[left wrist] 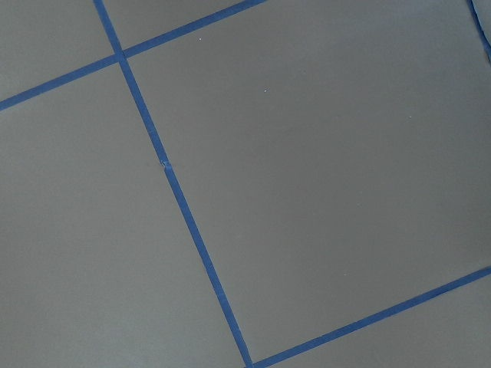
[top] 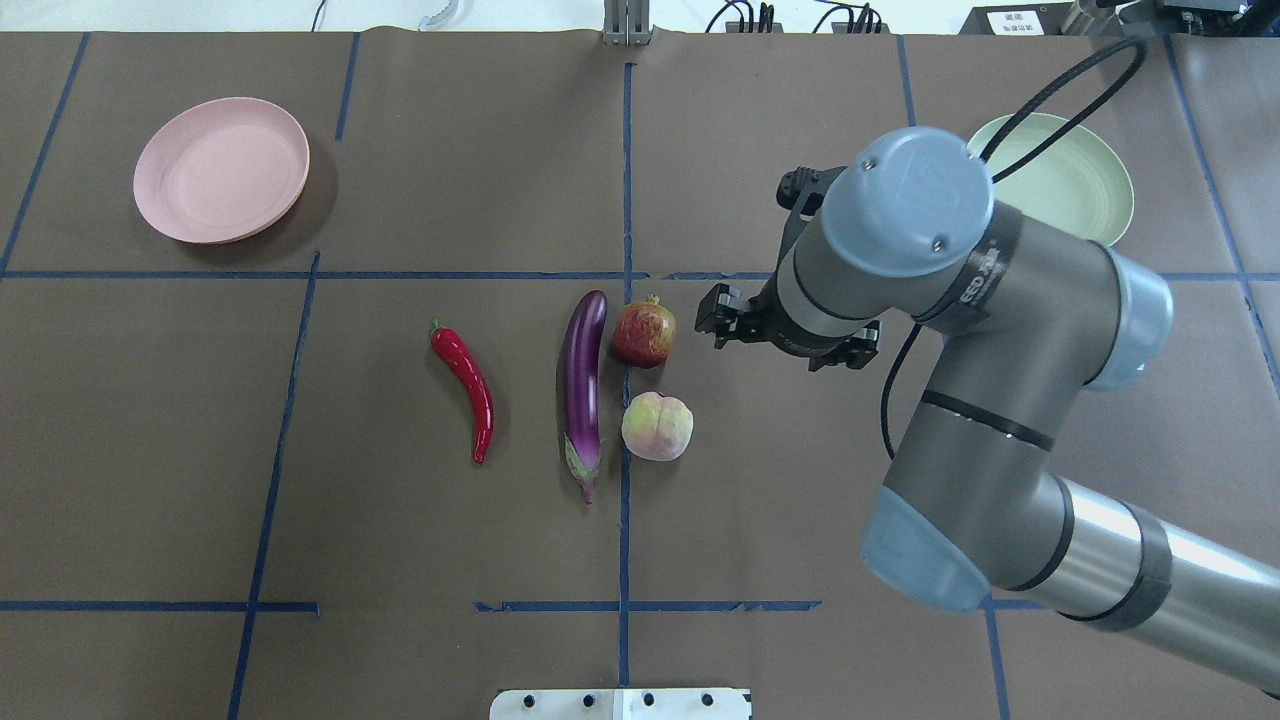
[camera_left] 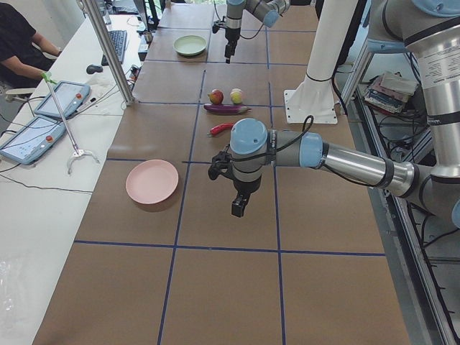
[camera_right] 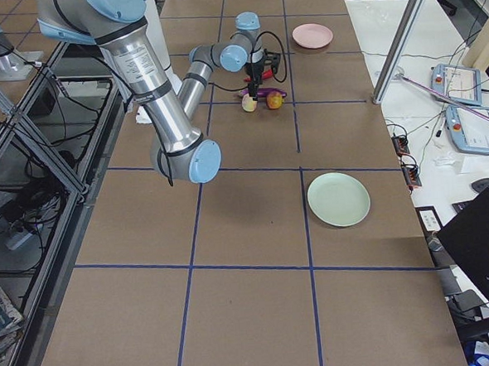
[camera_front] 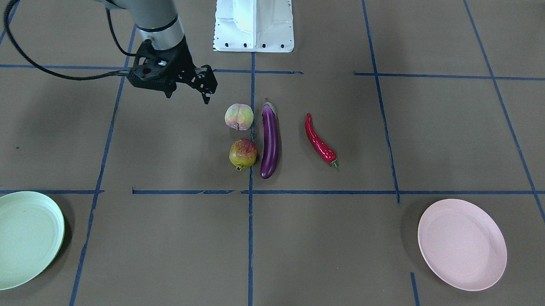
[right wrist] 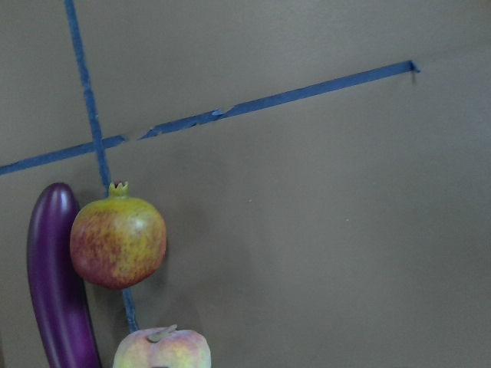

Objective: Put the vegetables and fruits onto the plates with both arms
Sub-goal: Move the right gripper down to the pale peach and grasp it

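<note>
The peach (camera_front: 239, 116), pomegranate (camera_front: 243, 154), purple eggplant (camera_front: 269, 141) and red chili (camera_front: 319, 140) lie close together at the table's middle. The pale green plate (camera_front: 18, 239) and pale pink plate (camera_front: 462, 243) sit bare at the far corners. My right gripper (camera_front: 188, 95) hangs open and empty above the table, just to the robot's right of the peach and pomegranate (top: 643, 333); its wrist view shows the pomegranate (right wrist: 117, 241), eggplant (right wrist: 57, 276) and peach (right wrist: 163, 351). My left gripper (camera_left: 239, 205) hovers over bare table near the pink plate (camera_left: 152, 181); it is empty, but I cannot tell whether it is open or closed.
The white base block (camera_front: 254, 21) stands at the robot's edge of the table. Blue tape lines (left wrist: 180, 203) cross the brown table cover. A metal post (camera_left: 108, 50), tablets (camera_left: 61, 97) and a seated person (camera_left: 18, 43) are beside the table's far edge.
</note>
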Controlling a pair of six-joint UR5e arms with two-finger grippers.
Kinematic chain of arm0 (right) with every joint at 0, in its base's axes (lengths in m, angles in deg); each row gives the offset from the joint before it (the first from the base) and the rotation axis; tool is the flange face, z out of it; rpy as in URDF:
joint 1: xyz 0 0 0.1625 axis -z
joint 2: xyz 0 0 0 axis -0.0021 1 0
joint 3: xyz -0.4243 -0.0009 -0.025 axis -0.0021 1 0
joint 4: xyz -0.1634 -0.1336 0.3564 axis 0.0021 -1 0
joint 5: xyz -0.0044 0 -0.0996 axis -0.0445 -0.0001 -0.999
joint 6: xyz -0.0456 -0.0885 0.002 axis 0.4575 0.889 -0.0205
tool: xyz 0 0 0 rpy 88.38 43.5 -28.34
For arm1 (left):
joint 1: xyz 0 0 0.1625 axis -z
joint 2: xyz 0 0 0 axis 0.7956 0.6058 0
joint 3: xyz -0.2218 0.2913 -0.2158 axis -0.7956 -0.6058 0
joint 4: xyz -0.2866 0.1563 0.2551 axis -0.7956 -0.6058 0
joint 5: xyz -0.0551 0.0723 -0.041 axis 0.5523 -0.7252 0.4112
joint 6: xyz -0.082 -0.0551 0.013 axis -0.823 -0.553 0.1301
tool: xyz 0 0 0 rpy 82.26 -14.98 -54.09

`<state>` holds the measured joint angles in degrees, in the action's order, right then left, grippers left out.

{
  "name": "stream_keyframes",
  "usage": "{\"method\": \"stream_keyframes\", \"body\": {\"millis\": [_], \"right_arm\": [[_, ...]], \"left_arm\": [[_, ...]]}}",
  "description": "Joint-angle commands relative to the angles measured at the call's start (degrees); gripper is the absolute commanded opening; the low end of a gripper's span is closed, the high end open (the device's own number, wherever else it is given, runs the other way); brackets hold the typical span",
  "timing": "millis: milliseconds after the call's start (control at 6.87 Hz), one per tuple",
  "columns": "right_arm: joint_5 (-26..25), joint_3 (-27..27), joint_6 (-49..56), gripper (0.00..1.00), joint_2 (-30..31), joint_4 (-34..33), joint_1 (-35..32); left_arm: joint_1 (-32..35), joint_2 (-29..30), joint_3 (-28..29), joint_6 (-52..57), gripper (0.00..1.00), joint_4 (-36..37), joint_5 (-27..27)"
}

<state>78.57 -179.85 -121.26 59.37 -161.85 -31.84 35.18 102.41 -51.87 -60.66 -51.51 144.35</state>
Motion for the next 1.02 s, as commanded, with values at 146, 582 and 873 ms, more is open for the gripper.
{"method": "stream_keyframes", "body": {"millis": [146,582,873], "right_arm": [[-8.5,10.3,0.2,0.99,-6.2,6.1,5.9],[-10.7,18.5,0.3,0.99,-8.7,7.9,7.6],[-10.7,19.6,0.0,0.99,-8.7,7.7,9.0]], "left_arm": [[0.0,0.0,0.0,0.0,1.0,0.0,0.0],[0.0,-0.1,0.4,0.0,1.0,-0.1,0.0],[0.0,0.0,0.4,0.0,1.0,-0.1,0.0]]}}
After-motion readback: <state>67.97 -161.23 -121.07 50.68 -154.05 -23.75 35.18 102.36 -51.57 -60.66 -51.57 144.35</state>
